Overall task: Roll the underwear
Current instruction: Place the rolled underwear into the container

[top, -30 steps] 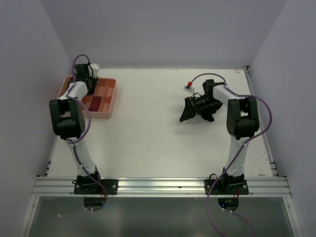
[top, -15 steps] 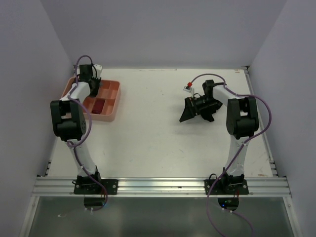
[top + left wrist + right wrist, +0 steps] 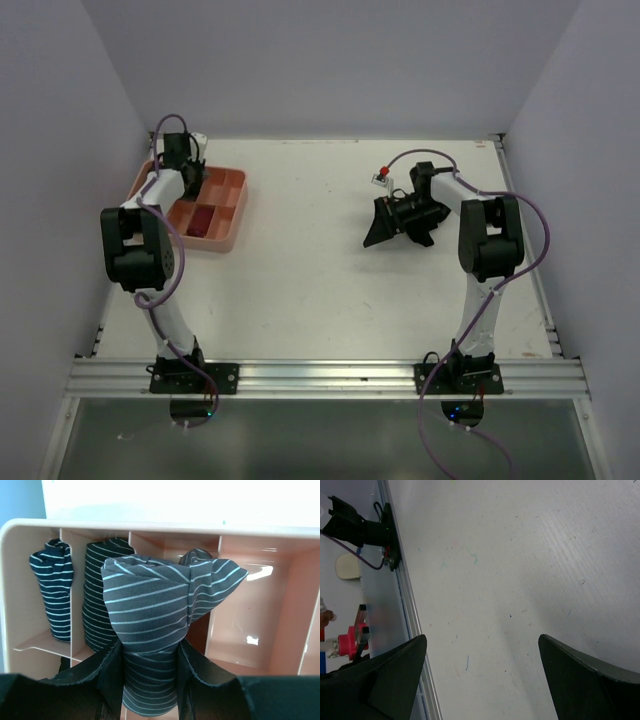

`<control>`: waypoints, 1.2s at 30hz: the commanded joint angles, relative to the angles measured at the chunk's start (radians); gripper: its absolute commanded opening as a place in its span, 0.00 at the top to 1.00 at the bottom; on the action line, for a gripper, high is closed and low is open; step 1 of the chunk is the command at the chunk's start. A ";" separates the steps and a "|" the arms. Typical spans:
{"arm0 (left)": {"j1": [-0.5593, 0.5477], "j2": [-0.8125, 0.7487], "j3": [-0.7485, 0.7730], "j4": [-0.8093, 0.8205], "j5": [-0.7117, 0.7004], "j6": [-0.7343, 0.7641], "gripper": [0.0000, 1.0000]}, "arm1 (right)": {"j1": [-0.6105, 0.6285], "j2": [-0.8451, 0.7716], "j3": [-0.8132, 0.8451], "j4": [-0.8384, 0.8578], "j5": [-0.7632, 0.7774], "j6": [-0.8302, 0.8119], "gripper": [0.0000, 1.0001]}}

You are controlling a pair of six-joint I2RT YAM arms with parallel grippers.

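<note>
Underwear roll [image 3: 150, 605] clamped in left hand [image 3: 148, 660].
Held over pink tray [image 3: 250, 605]; right hand [image 3: 481, 650] spread wide, empty, above worktop [image 3: 520, 555].

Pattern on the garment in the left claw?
The underwear is dark grey with thin pale stripes; clearest in left wrist view.

Left gripper [image 3: 149, 665] clamped, right gripper [image 3: 481, 639] spread wide.

Worktop [image 3: 320, 270]: white and flat, with some small coloured marks.
Tray [image 3: 238, 205]: pink, with compartments, lies on the worktop at its far left corner.
</note>
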 commanded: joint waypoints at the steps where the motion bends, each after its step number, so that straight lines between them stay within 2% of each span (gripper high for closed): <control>1: -0.002 -0.069 0.007 0.046 -0.067 -0.015 1.00 | -0.006 0.000 -0.010 0.001 -0.045 -0.010 0.01; 8: -0.014 -0.081 0.007 0.059 -0.032 0.023 1.00 | -0.006 0.006 -0.010 0.004 -0.048 -0.007 0.01; 23: -0.036 0.027 0.010 -0.026 0.080 -0.007 1.00 | -0.006 0.017 -0.011 0.001 -0.039 -0.007 0.01; 36: 0.076 0.168 0.093 -0.150 0.285 -0.101 1.00 | -0.006 0.041 0.010 -0.045 -0.053 -0.038 0.01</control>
